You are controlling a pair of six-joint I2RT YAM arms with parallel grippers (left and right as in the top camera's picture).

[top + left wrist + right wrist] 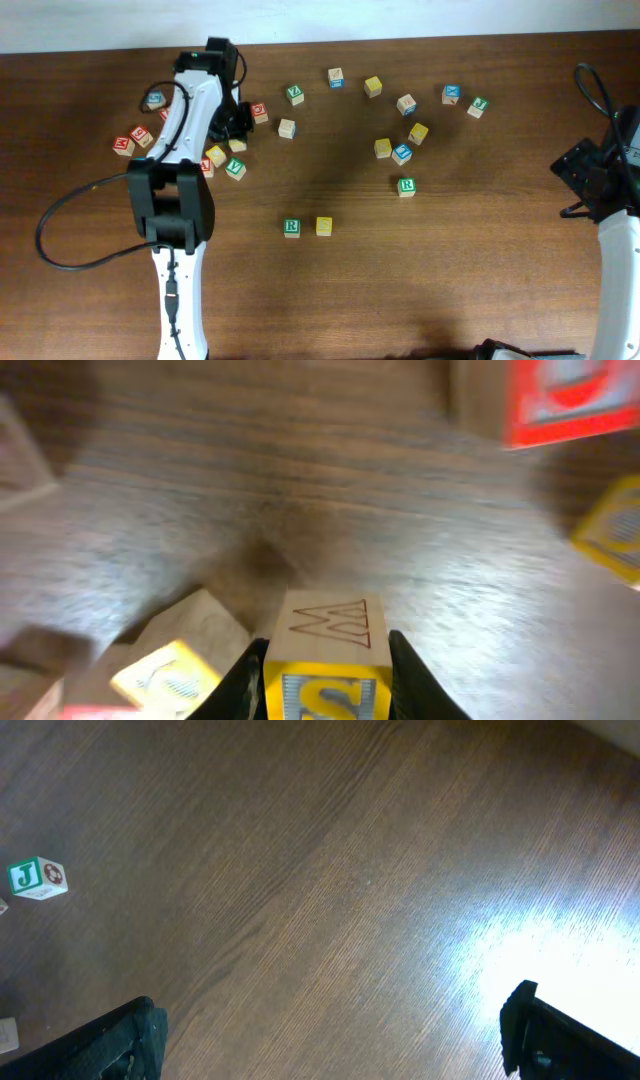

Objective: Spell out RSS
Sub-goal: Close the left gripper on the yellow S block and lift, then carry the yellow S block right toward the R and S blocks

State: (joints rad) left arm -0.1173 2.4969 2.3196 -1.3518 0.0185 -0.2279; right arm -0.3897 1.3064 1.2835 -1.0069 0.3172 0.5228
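Left jaws: clamped on a small wooden S cube [325,695], one dark finger [248,678] against each side face. The cube's near face is yellow around a white panel with a yellow S. Its top face is bare, pale wood with a zigzag figure outlined in brown. Whether the cube is clear of the tabletop [330,480] cannot be told.

Around it lie a yellow-faced cube [165,680] at lower left, a red-faced cube [570,400] at upper right and another yellow cube [615,530] at the right edge, all blurred. The tabletop is dark brown wood with a fine straight grain.

Right jaws: spread wide apart and holding nothing, the black fingers [125,1040] at the two lower corners of the wrist view. A white-faced J cube [37,878] with green lettering sits well apart at far left.

Overhead, the R cube [291,228], green-bordered, lies at centre front with a yellow cube [324,226] just beside it on its right; that cube's letter is too small to read. A second green R cube [406,186] lies nearer the loose scatter at upper right.

The left arm [185,120], white-shelled with black joints, stretches from the near edge to the cluster of cubes at far left, its wrist bent down over them. The right arm [620,270] is drawn back at the right edge, well apart from all the cubes.
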